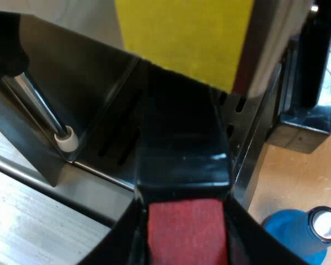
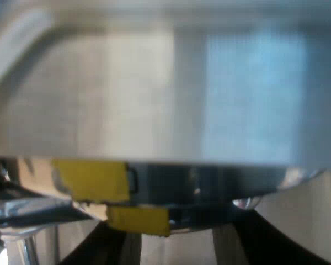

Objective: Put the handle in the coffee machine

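The holder's dark handle runs from my left gripper toward the espresso machine's front, passing under a yellow tape patch. Its red end sits between my black fingers, which are shut on it. The holder's metal head is hidden at the machine. My right gripper hangs close under a metal face of the machine, fingers spread with nothing between them. Yellow tape pieces show just above them.
A steam wand with a white tip hangs beside the handle over the slotted drip tray. A blue tamper with a silver-capped top stands on the wooden table by the machine's corner. A black base stands beyond it.
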Controlling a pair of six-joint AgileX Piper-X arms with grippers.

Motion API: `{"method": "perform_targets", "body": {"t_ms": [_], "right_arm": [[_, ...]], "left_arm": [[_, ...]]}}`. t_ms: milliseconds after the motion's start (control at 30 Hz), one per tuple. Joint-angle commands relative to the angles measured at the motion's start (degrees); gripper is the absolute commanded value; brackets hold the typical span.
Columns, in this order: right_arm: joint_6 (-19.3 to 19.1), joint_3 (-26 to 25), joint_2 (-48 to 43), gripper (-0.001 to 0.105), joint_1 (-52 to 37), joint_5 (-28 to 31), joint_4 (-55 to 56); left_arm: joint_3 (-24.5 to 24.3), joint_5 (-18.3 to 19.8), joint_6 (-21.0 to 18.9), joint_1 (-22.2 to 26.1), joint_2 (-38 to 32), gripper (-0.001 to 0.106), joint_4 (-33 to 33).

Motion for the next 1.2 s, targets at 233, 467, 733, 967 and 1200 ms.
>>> {"method": "perform_targets", "body": {"t_ms": [233,467,733,967,1200], "right_arm": [[-1.0,-0.5,-1.0,0.033,-0.2,-0.4,-3.8],[-1.0,-0.5,-1.0,0.033,-0.2,-0.4,-3.8],[-1.0,-0.5,-1.0,0.033,-0.2,-0.4,-3.8],[-1.0,-0.5,-1.0,0.033,-0.2,-0.4,-5.0],[-1.3,-0.8,-1.0,0.033,-0.2,-0.4,-5.1]], "left_arm": [[-1.7,10.2,-1.0,0.0,-1.8,0.001,-2.9],[-1.7,10.2,-1.0,0.0,-1.8,0.008,-2.9],[-1.7,10.2,-3.4,0.0,-1.8,0.054,-2.9],[-1.7,10.2,-3.4,0.0,-1.8,0.055,-2.4],[-1.7,10.2,-3.4,0.0,-1.8,0.055,-1.6]]}}
